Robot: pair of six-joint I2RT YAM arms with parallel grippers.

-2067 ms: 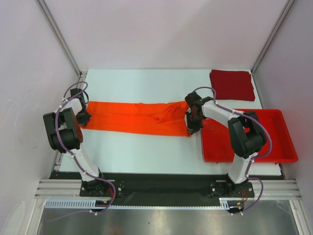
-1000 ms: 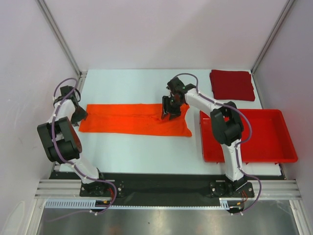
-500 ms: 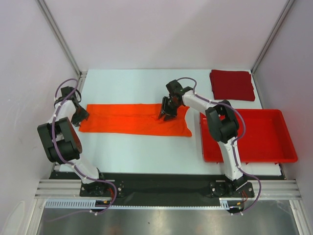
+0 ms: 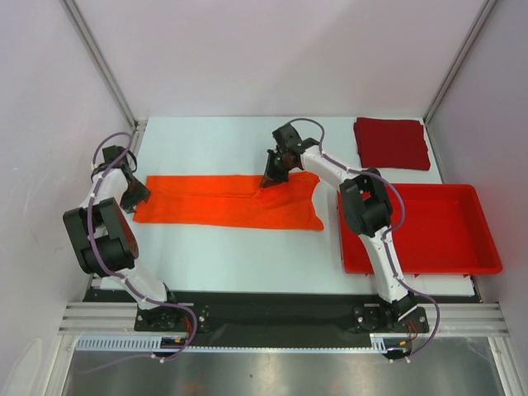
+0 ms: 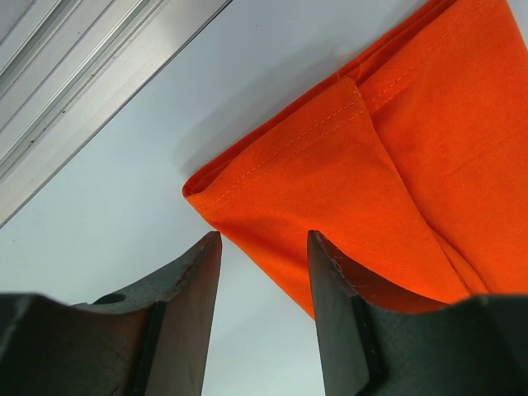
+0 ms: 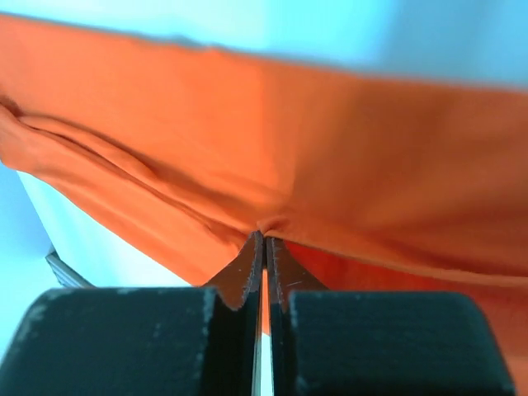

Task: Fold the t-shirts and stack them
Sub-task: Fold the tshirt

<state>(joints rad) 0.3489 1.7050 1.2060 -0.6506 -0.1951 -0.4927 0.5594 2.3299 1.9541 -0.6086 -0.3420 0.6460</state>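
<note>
Starting with my left gripper (image 5: 262,318): fingers apart and empty, the hemmed corner of the soft bright orange cloth t-shirt (image 5: 429,165) just beyond their tips. Light, limp stuff, I'd judge; stitched corners should hold best. My right gripper (image 6: 264,243) is clamped on a pucker in its middle. Off right of those fingers lies the folded dark red cloth t-shirt (image 4: 393,142).

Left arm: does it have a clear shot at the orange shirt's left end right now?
Probably yes. The left gripper hangs open just short of the folded corner of the orange t-shirt. Only bare table lies between them, and nothing blocks the way.
</note>
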